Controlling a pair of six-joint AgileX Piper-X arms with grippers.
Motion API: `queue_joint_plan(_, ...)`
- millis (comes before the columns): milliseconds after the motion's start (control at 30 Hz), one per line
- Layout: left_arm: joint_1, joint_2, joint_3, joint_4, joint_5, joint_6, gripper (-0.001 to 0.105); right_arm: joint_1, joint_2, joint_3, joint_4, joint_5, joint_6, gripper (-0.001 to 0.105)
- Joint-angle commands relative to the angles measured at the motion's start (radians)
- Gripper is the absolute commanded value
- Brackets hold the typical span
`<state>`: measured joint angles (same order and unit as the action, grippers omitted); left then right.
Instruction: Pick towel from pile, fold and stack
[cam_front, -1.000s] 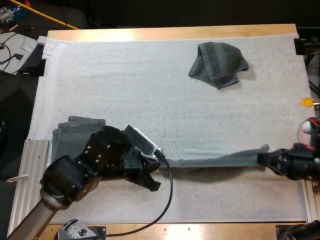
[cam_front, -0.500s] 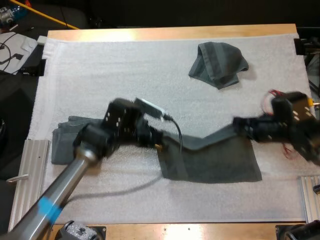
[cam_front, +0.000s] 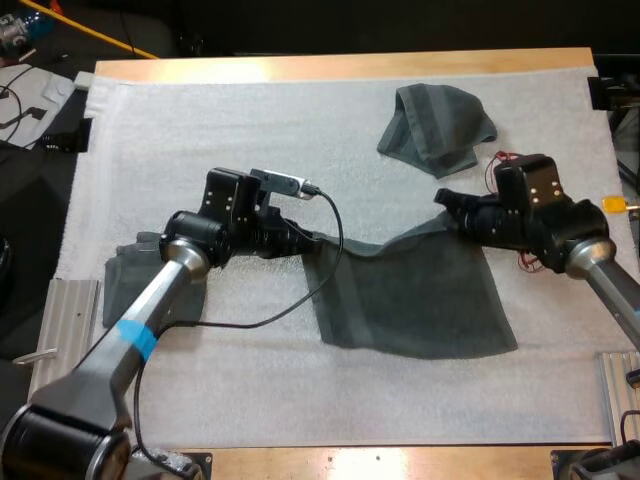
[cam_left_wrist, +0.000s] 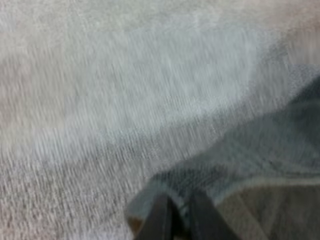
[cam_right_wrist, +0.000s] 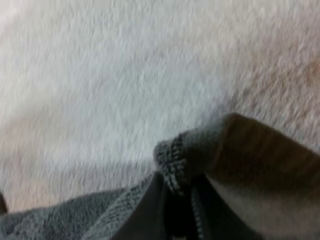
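The spread towel (cam_front: 420, 305) lies flat on the near half of the white mat (cam_front: 200, 150), its far edge lifted. The left hand (cam_front: 305, 243) is clamped on its far left corner, the right hand (cam_front: 447, 203) on the far right one. The left arm partly covers the folded stack (cam_front: 125, 290). Farther off lies the crumpled towel (cam_front: 440, 125), well apart. The wooden surface (cam_front: 350, 66) borders the mat.

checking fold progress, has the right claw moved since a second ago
Yes. The right claw moved toward the crumpled dark grey-green towel, which stayed put.
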<state>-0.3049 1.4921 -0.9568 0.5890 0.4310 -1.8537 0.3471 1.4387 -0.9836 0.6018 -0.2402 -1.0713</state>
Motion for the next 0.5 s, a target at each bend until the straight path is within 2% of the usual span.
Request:
queue_joint_plan(0, 0.01, 0.035, -0.004, -0.052, 0.007, -0.008, 0.0, -0.012, 0.012, -0.005, -0.045, 0.06, 0.027, 0.0)
queue_joint_plan(467, 0.011, 0.092, -0.005, -0.154, -0.023, -0.026, 0.0, -0.014, 0.072, 0.0, -0.121, 0.121, 0.047, 0.0)
